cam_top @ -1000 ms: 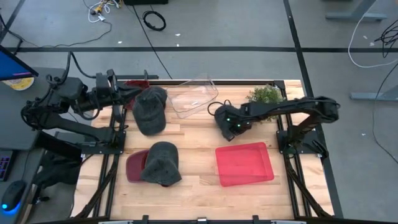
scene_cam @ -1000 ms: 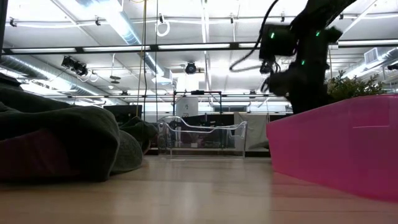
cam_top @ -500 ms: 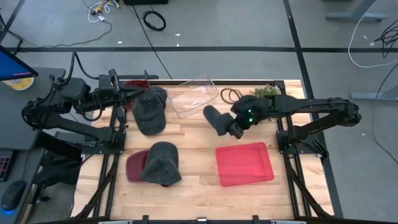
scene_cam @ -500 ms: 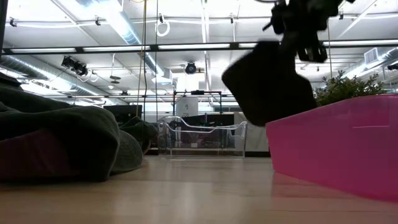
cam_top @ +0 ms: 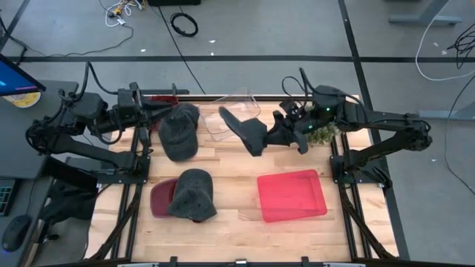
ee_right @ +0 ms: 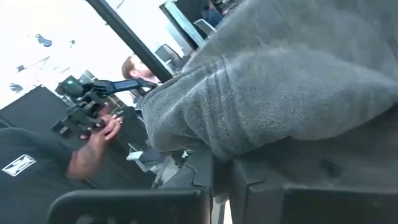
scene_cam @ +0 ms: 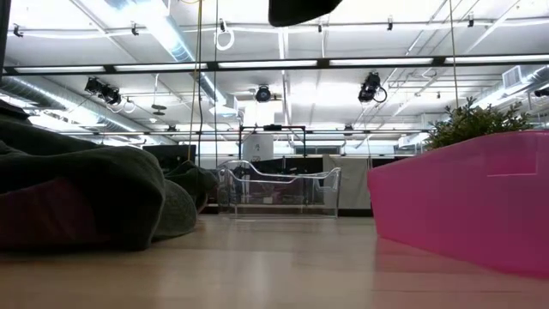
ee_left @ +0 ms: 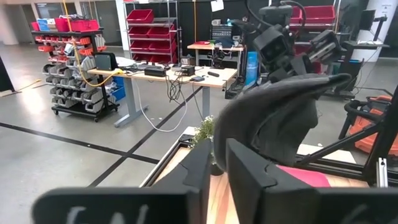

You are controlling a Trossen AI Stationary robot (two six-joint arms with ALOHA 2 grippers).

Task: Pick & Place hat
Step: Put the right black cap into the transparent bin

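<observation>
A: Where's the hat?
B: Dark hat (cam_top: 245,130) is up off the table (cam_top: 230,182), pinched in the R gripper (cam_top: 280,132), just beside the clear bin (cam_top: 231,113)
A: L gripper?
B: L gripper (cam_top: 139,113) at the far-left edge, fingers nearly together, holding nothing

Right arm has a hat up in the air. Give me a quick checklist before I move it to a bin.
1. Grip: right end effector shut on the lifted hat: ok.
2. Hat off the table: only its lower edge shows at the low view's top: ok.
3. Red bin empty: ok.
4. Clear bin empty: ok, but the hat hangs partly over it.
5. Left end effector parked at the left edge by another hat: ok; fingers: slightly apart.
</observation>
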